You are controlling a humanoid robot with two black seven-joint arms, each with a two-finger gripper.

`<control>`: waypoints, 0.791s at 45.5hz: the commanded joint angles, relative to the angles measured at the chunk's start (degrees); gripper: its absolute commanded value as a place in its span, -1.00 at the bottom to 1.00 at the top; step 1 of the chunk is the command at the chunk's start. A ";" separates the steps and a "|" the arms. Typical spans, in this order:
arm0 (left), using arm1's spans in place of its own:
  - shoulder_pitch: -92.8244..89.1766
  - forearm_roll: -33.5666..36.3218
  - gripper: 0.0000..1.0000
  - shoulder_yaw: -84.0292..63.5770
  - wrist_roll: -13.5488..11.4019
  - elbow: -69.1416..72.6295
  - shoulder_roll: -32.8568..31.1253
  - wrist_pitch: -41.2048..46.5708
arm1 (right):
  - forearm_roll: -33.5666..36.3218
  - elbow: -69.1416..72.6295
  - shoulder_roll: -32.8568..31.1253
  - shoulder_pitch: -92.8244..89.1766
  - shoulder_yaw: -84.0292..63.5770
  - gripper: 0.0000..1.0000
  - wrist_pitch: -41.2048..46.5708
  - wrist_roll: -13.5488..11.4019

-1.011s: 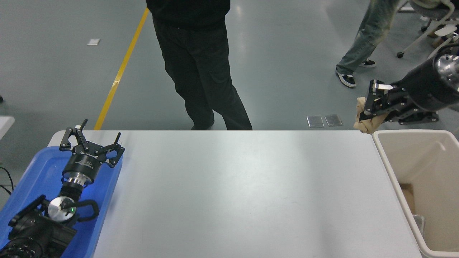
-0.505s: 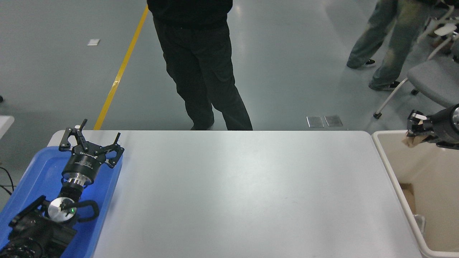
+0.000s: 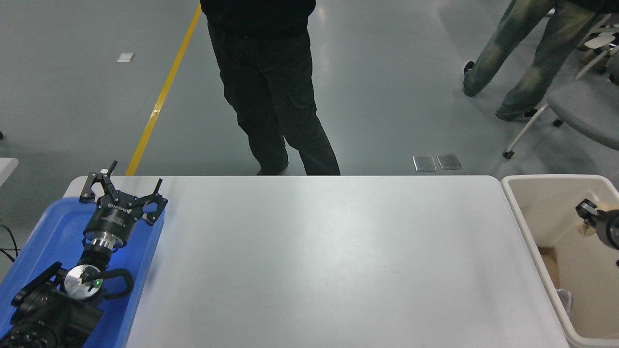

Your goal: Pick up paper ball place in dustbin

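Over the large cream-beige rectangular plastic dustbin (image 3: 512, 203), my right gripper (image 3: 586, 209) barely shows; it still holds the paper ball, a bit of which shows. Crumpled kraft paper should be light and squashy, best pinched across its middle.

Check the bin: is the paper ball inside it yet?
Not yet. A bit of the paper ball shows, still held in the right gripper's fingers. The right gripper is over the bin, mostly cut off by the picture's edge, and only part of the bin's inside shows.

One view only, the head view: set high on the robot's side, it looks forward and down over the counter (image 3: 309, 261), taking in its whole far edge, both far corners and the floor beyond, from a middling distance.
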 commanded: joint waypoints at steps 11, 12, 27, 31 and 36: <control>-0.01 0.00 0.99 0.00 0.01 0.02 0.00 0.01 | -0.08 -19.49 7.34 -14.88 10.23 -1.00 -5.19 -0.08; -0.01 0.00 0.99 0.00 0.01 0.02 0.00 0.01 | -0.08 -19.49 7.34 -14.97 10.23 -1.00 -5.19 -0.08; -0.01 0.00 0.99 0.00 0.01 0.02 0.00 0.01 | -0.08 -19.14 7.42 -15.94 10.31 -1.00 -5.27 -0.08; -0.01 0.00 0.99 0.00 0.01 0.02 0.00 0.01 | -0.08 -18.97 7.42 -15.94 10.40 -1.00 -5.27 -0.08; -0.01 0.00 0.99 0.00 0.01 0.02 0.00 0.01 | 0.01 -18.70 7.51 -15.94 10.58 -1.00 -5.27 -0.08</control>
